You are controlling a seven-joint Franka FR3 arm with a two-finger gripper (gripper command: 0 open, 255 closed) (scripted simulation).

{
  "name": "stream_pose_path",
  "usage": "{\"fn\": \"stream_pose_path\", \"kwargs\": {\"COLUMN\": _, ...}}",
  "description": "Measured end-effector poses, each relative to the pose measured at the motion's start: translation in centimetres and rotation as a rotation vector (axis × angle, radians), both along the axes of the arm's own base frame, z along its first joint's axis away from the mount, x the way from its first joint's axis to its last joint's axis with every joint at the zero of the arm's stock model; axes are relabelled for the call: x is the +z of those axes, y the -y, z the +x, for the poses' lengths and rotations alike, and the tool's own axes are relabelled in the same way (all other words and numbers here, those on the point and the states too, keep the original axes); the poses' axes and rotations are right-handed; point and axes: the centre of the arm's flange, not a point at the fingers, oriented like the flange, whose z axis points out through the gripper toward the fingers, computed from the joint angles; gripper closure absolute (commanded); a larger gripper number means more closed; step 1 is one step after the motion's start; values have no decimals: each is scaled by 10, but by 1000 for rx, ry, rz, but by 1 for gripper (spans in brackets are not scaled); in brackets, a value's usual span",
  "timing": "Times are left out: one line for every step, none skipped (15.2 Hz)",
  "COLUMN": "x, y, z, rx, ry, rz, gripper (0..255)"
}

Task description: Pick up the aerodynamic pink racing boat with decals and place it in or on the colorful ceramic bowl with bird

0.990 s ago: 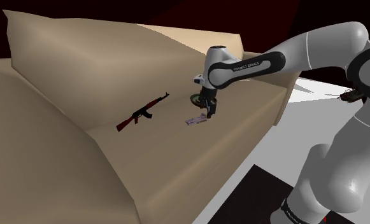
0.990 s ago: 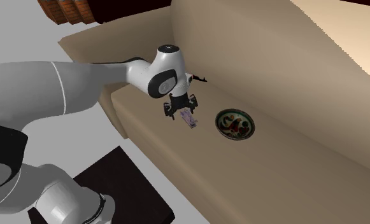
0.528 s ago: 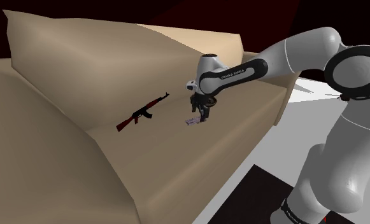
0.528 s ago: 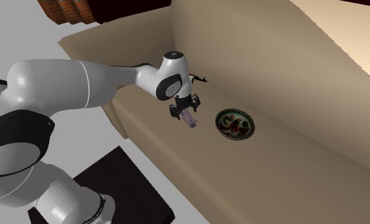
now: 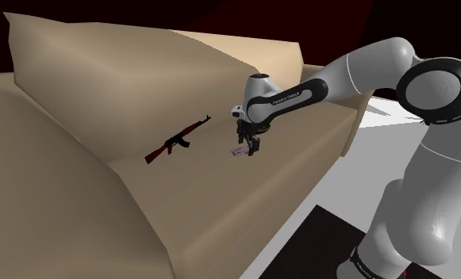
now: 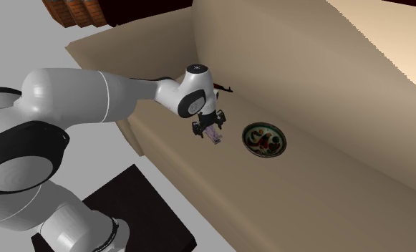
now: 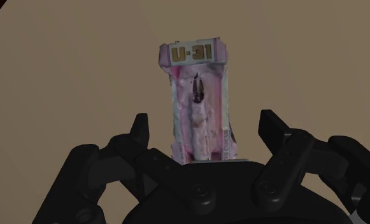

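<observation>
Pink boat [image 6: 213, 134] near colourful bowl [image 6: 264, 139]

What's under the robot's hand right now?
The pink boat lies on the tan sofa seat between the open fingers of the hand, untouched. Its near end is hidden by the hand.

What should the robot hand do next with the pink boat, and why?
Probably shut the fingers on the boat. The open gripper sits right over it on the sofa, one finger each side, neither touching, so it is not held yet. It needs gripping before going to the bowl.
</observation>
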Motion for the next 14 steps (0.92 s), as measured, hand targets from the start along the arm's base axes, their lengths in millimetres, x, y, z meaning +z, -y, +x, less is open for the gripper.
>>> {"fn": "stream_pose_path", "kwargs": {"x": 0, "y": 0, "z": 0, "rx": 0, "ry": 0, "rz": 0, "gripper": 0}}
{"fn": "stream_pose_path", "kwargs": {"x": 0, "y": 0, "z": 0, "rx": 0, "ry": 0, "rz": 0, "gripper": 0}}
{"fn": "stream_pose_path", "kwargs": {"x": 0, "y": 0, "z": 0, "rx": 0, "ry": 0, "rz": 0, "gripper": 255}}
{"fn": "stream_pose_path", "kwargs": {"x": 0, "y": 0, "z": 0, "rx": 0, "ry": 0, "rz": 0, "gripper": 255}}
{"fn": "stream_pose_path", "kwargs": {"x": 0, "y": 0, "z": 0, "rx": 0, "ry": 0, "rz": 0, "gripper": 255}}
{"fn": "stream_pose_path", "kwargs": {"x": 0, "y": 0, "z": 0, "rx": 0, "ry": 0, "rz": 0, "gripper": 255}}
{"fn": "stream_pose_path", "kwargs": {"x": 0, "y": 0, "z": 0, "rx": 0, "ry": 0, "rz": 0, "gripper": 255}}
{"fn": "stream_pose_path", "kwargs": {"x": 0, "y": 0, "z": 0, "rx": 0, "ry": 0, "rz": 0, "gripper": 255}}
{"fn": "stream_pose_path", "kwargs": {"x": 0, "y": 0, "z": 0, "rx": 0, "ry": 0, "rz": 0, "gripper": 255}}
{"fn": "stream_pose_path", "kwargs": {"x": 0, "y": 0, "z": 0, "rx": 0, "ry": 0, "rz": 0, "gripper": 255}}
{"fn": "stream_pose_path", "kwargs": {"x": 0, "y": 0, "z": 0, "rx": 0, "ry": 0, "rz": 0, "gripper": 255}}
{"fn": "stream_pose_path", "kwargs": {"x": 0, "y": 0, "z": 0, "rx": 0, "ry": 0, "rz": 0, "gripper": 255}}
{"fn": "stream_pose_path", "kwargs": {"x": 0, "y": 0, "z": 0, "rx": 0, "ry": 0, "rz": 0, "gripper": 255}}
{"fn": "stream_pose_path", "kwargs": {"x": 2, "y": 0, "z": 0, "rx": 0, "ry": 0, "rz": 0, "gripper": 255}}
